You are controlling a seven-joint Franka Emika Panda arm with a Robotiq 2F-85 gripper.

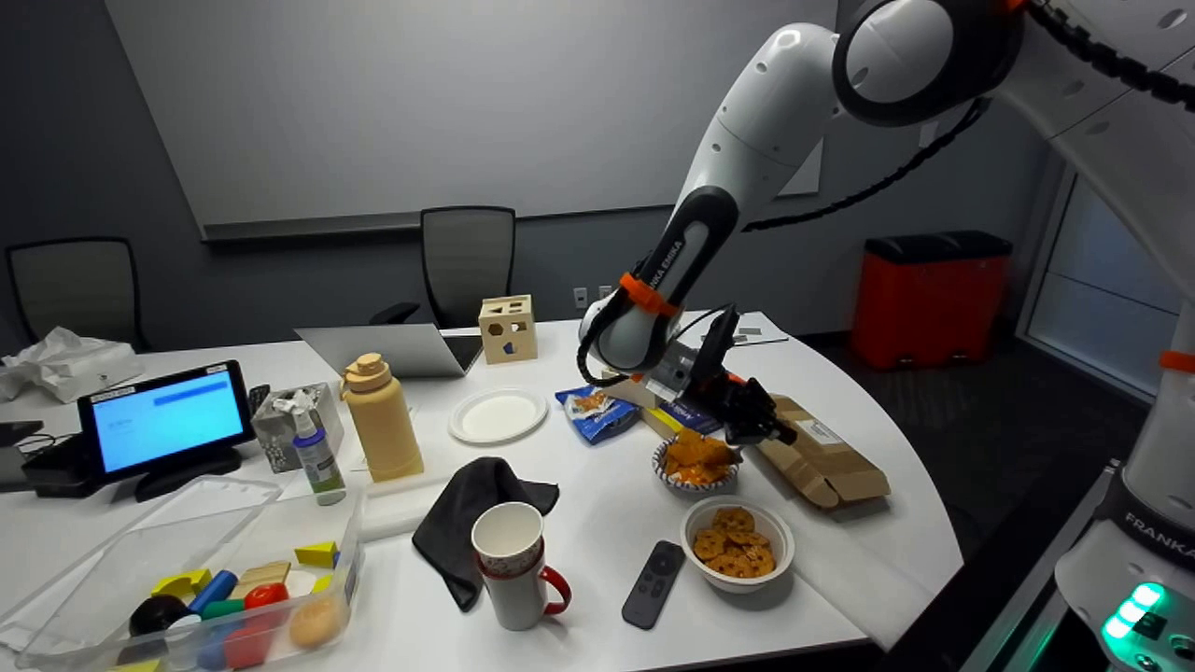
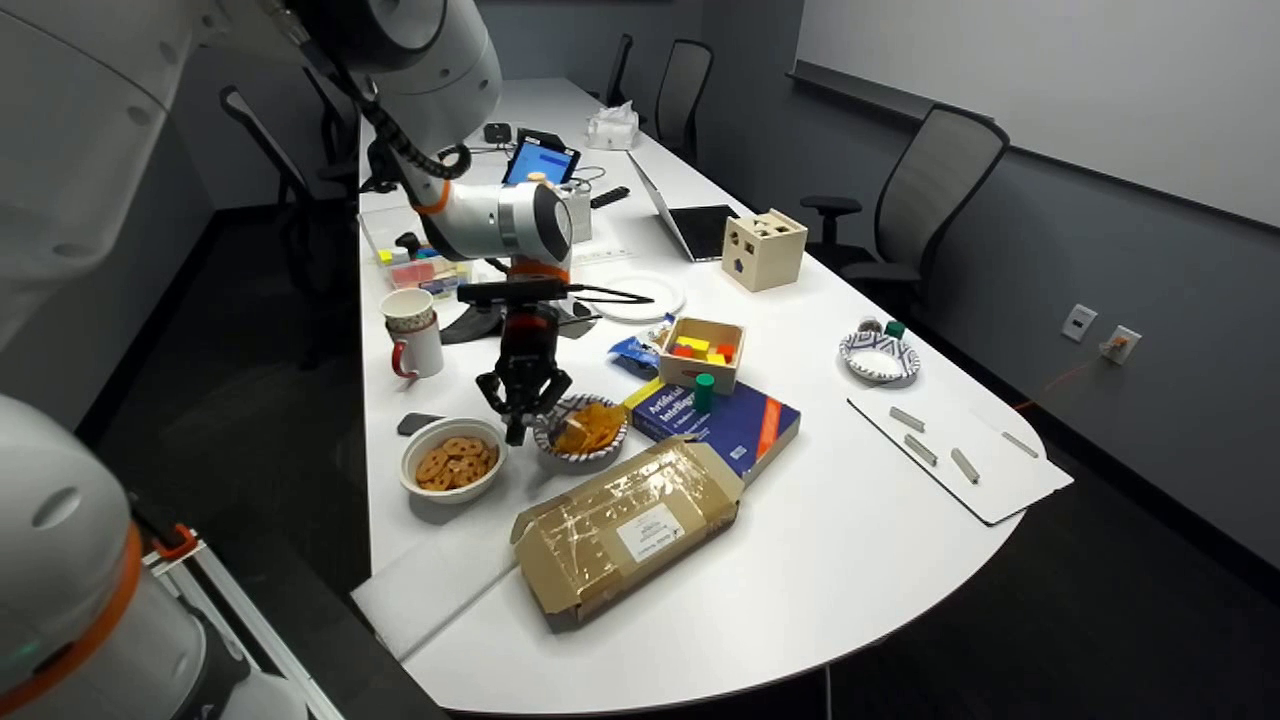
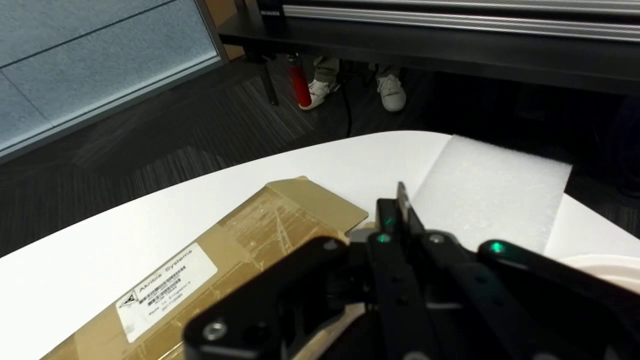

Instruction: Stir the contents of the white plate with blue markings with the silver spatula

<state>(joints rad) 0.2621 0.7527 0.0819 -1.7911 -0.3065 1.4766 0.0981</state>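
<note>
Narrowly closed gripper [image 2: 518, 424], silver spatula [image 3: 403, 202] apparently pinched between its tips, near blue-marked white plate [image 1: 689, 484].

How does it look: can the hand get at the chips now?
Probably yes: the hand, apparently gripping the spatula, is close to the chips, and their open bowl leaves the way from above free.

In the wrist view, low left, a box label [image 3: 167, 292] says "Akribis Systems". In exterior views, the middle book [image 2: 718, 432] says "Artificial Intelligence", the low-right base [image 1: 1144, 560] "FRANKA".
</note>
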